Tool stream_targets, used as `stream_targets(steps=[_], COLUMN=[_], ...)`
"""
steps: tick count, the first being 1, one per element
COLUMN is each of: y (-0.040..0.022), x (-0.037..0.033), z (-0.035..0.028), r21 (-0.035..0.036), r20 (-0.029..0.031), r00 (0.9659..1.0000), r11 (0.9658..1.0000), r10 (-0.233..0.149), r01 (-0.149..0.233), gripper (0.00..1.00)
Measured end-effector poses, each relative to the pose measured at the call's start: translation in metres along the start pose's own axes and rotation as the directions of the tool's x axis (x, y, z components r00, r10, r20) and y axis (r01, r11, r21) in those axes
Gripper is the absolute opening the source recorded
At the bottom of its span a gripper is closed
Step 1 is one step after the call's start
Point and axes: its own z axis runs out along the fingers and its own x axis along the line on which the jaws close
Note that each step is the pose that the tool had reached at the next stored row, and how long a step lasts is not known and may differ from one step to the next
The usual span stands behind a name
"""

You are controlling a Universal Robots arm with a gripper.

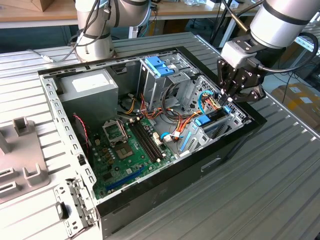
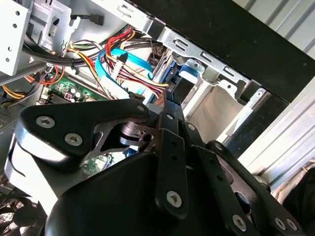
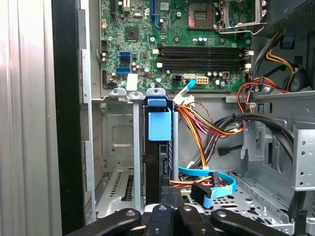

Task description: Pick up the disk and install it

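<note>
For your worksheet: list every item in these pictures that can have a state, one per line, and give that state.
computer case: lying on its side, side panel off, inside exposed
disk: standing on edge in a slot of the drive bay
gripper: down at the drive bay, just above the disk
processor socket: uncovered, no cooler over it

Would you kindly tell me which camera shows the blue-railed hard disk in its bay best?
The first wrist view: the blue-railed hard disk stands edge-on in its metal bay, only its lower end hidden by the gripper fingers. The exterior view shows it small beneath the hand; the second wrist view shows a blue sliver.
</note>
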Motion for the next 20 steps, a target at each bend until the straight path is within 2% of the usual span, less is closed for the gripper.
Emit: stream_targets(steps=[3, 7, 11, 16, 20], y=[-0.0003, -0.0018, -0.0035, -0.0043, -0.0045], x=[0.0004, 0.0006, 0.0010, 0.0015, 0.0015], z=[0.0008, 0.0046, 0.0114, 0.0188, 0.0195], r21=[-0.0019, -0.0099, -0.0190, -0.0259, -0.0262], r20=[0.0002, 0.0002, 0.0002, 0.0001, 0.0002], r00=[1.0000, 1.0000, 1.0000, 1.0000, 1.0000], r11=[1.0000, 1.0000, 0.9998, 0.9997, 0.9997], r10=[0.000, 0.001, 0.001, 0.002, 0.002], r01=[0.000, -0.001, -0.001, -0.002, -0.002], gripper=[0.11, 0.11, 0.11, 0.11, 0.11])
